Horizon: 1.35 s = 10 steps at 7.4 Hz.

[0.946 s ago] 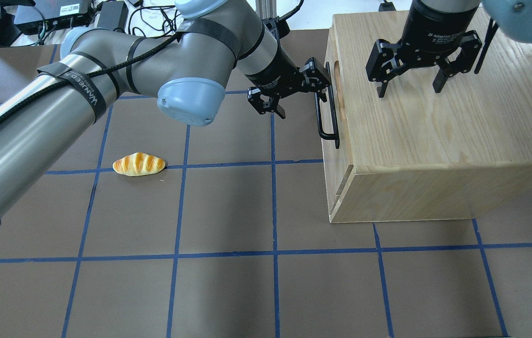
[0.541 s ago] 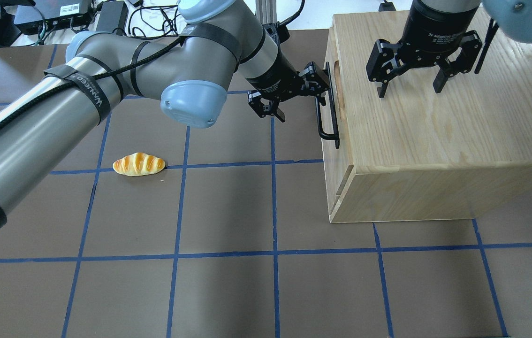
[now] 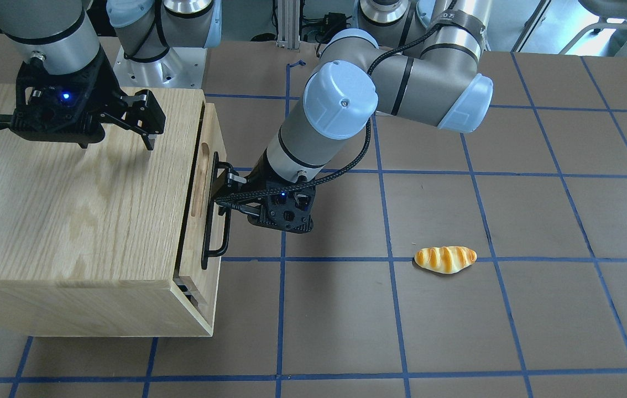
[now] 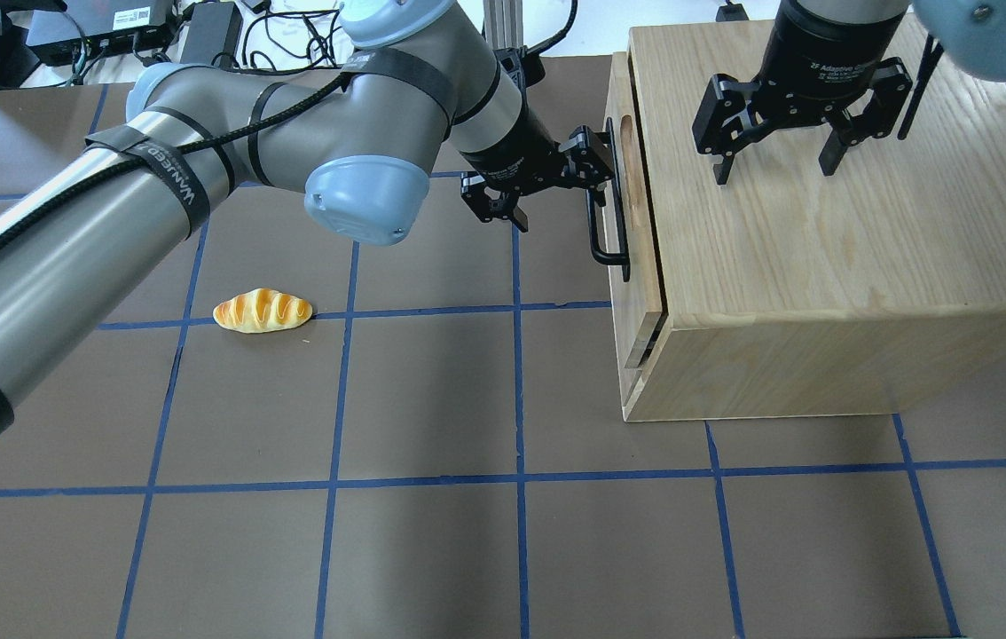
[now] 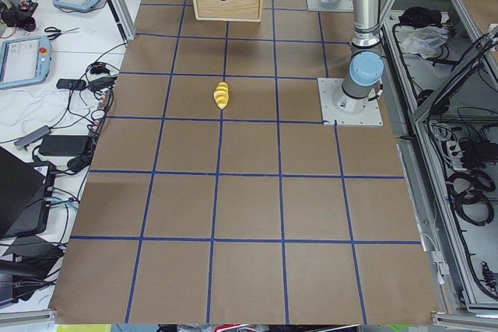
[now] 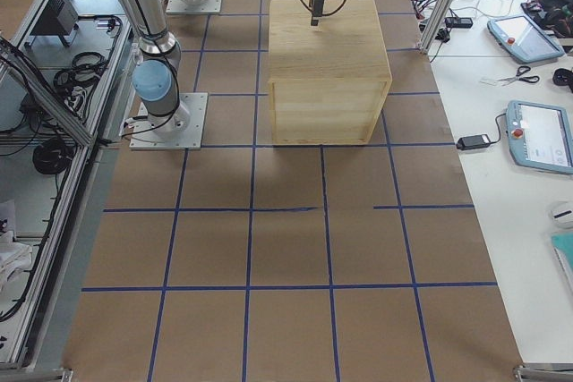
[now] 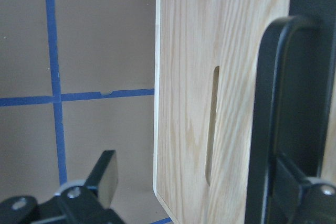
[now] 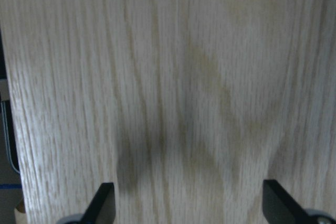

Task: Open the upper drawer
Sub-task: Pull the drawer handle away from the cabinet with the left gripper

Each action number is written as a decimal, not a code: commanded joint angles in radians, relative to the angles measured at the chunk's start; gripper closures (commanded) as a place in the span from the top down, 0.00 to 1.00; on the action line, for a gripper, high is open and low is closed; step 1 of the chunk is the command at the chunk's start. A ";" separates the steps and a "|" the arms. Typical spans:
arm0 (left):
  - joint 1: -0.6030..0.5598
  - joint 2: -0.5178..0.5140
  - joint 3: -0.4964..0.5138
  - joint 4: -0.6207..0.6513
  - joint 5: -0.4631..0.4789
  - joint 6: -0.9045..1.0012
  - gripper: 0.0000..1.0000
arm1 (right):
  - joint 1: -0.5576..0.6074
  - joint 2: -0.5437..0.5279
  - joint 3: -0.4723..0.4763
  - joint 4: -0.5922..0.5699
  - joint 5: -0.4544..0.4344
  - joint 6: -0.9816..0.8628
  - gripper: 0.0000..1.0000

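The upper drawer (image 4: 620,222) is the light-wood front with an oval slot (image 4: 637,160) on the left face of the wooden cabinet (image 4: 822,248). It stands pulled out a little, with a dark gap behind its front (image 3: 215,132). My left gripper (image 4: 563,197) is open, with one finger hooked behind the black bar handle (image 4: 593,232) and the other out over the table. The left wrist view shows the handle (image 7: 262,129) and the drawer front (image 7: 184,103) close up. My right gripper (image 4: 775,169) is open and empty, fingertips down at the cabinet top (image 8: 168,77).
A toy bread roll (image 4: 262,311) lies on the brown, blue-gridded table left of the cabinet; it also shows in the front-facing view (image 3: 445,259). The lower front panel (image 4: 636,364) sits beneath the drawer. Cables and electronics (image 4: 113,27) lie beyond the far table edge.
My left gripper has moved left with a finger behind the handle, and the drawer front has slid out with it, so a dark gap shows at the cabinet. The right gripper has not moved.
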 commanded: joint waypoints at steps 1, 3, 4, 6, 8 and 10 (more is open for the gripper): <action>0.000 0.009 -0.002 -0.013 0.038 0.032 1.00 | 0.001 0.000 0.000 0.000 0.000 0.001 1.00; 0.003 0.018 -0.002 -0.030 0.073 0.061 1.00 | 0.001 0.000 0.000 0.000 0.000 0.001 1.00; 0.006 0.018 -0.009 -0.033 0.073 0.061 1.00 | 0.001 0.000 0.000 0.000 0.000 0.001 1.00; 0.026 0.032 -0.034 -0.033 0.073 0.085 1.00 | 0.001 0.000 0.000 0.000 0.000 -0.001 1.00; 0.054 0.049 -0.035 -0.039 0.072 0.092 1.00 | 0.001 0.000 0.001 0.000 0.000 0.001 1.00; 0.089 0.069 -0.037 -0.106 0.072 0.131 1.00 | -0.001 0.000 0.000 0.000 0.000 -0.001 1.00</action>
